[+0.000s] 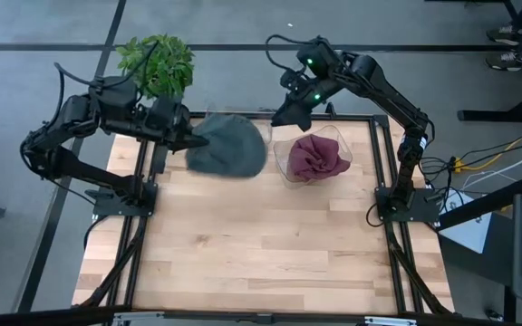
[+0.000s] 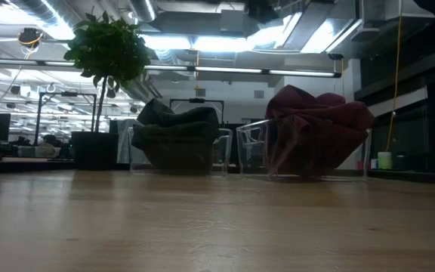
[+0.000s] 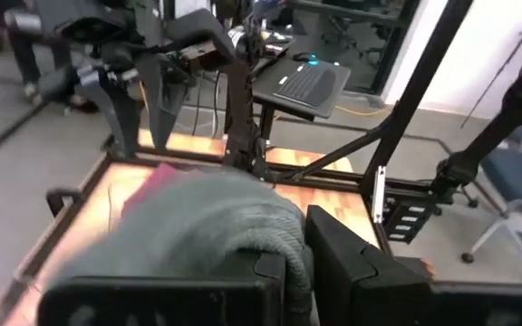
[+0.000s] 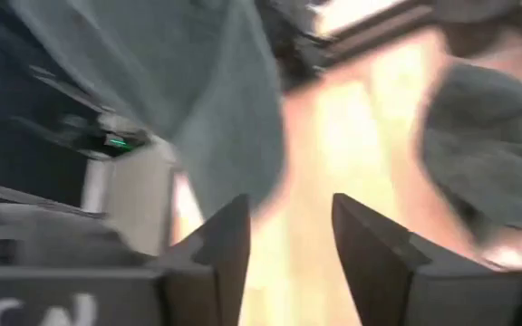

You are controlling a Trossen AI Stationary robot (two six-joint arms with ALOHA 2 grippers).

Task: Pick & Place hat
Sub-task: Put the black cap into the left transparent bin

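Clamping the grey hat by its edge, the left claw holds it high clear of the counter. Beyond the hat, the right claw hovers, fingers apart, beside the red hat.

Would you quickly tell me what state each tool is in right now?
Left tool: closed on the grey hat.
Right tool: open, holding nothing, beside the maroon hat's clear bin.

Knit grey hat, wood table
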